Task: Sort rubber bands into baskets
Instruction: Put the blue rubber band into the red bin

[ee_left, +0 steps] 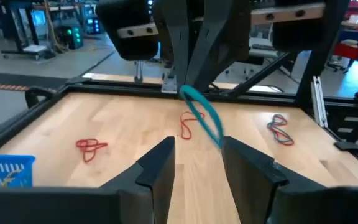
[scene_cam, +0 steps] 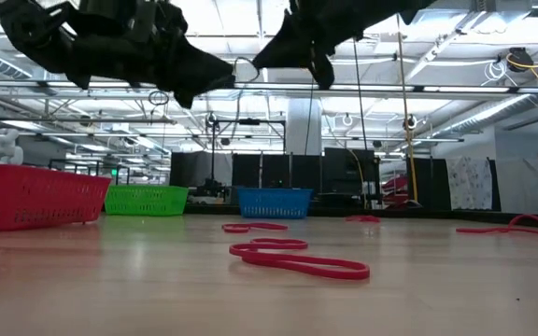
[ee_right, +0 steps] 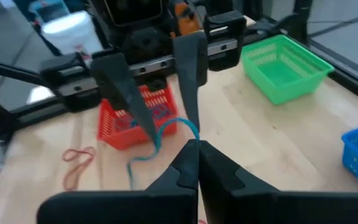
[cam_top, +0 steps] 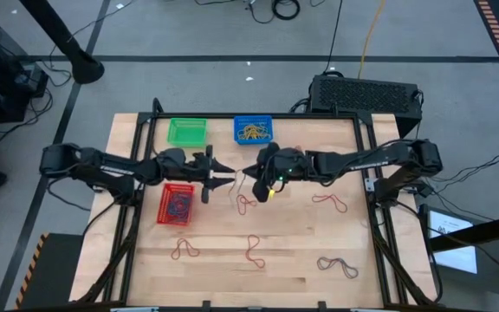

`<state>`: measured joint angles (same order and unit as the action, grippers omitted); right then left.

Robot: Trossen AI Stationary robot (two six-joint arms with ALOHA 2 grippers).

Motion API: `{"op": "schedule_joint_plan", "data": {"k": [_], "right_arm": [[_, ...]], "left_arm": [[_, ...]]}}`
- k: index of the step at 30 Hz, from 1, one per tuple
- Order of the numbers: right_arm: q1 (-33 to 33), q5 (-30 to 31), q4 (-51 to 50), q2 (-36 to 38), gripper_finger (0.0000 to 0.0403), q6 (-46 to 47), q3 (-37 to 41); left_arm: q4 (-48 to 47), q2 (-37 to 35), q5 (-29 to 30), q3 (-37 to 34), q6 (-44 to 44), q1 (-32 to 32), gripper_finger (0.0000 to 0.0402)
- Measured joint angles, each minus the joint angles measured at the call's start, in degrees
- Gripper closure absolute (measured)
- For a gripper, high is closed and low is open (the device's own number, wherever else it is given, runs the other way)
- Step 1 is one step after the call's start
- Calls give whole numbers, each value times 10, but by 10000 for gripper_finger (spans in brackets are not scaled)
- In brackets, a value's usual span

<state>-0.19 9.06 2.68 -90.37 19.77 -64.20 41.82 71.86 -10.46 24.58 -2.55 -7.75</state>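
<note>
A teal rubber band (ee_left: 201, 116) hangs in the air over the table's middle, between my two grippers, which face each other level. My right gripper (ee_right: 194, 146) is shut on it. My left gripper (ee_left: 197, 146) stands open just in front of it, and the band runs down to one of its fingertips. In the high view the grippers, left (cam_top: 230, 176) and right (cam_top: 246, 171), meet near the red basket (cam_top: 176, 204). The green basket (cam_top: 187, 131) and the blue basket (cam_top: 253, 130) stand at the far edge. My left gripper is open; the band's lower end lies against the tip of one finger (ee_left: 224, 144). Whether it is hooked round that finger, I cannot tell. My right gripper pinches the band's near end (ee_right: 192, 132) between its two fingertips, coming level from the table's right. The band is lifted clear, and part of it droops slack (ee_right: 135, 167) toward the red basket.
Red rubber bands lie loose on the wood: one under the grippers (cam_top: 246, 204), one at the right (cam_top: 329, 202), two near the front (cam_top: 184, 250) (cam_top: 253, 250), and a darker one (cam_top: 337, 266) at the front right. The blue basket holds yellow bands.
</note>
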Motion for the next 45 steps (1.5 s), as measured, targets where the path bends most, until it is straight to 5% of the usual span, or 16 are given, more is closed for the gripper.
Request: {"op": "schedule_joint_plan", "data": {"k": [10, 27, 37, 45], "right_arm": [[3, 15, -2, -14, 402, 5, 0], [3, 14, -7, -14, 403, 5, 0], [3, 14, -7, -14, 403, 5, 0], [3, 11, -12, -14, 403, 5, 0]], "left_arm": [[28, 93, -37, 18, -12, 0, 224], [67, 99, -31, 19, 3, -3, 226], [71, 99, -29, 19, 4, -3, 274], [73, 99, -28, 19, 29, -3, 391]]}}
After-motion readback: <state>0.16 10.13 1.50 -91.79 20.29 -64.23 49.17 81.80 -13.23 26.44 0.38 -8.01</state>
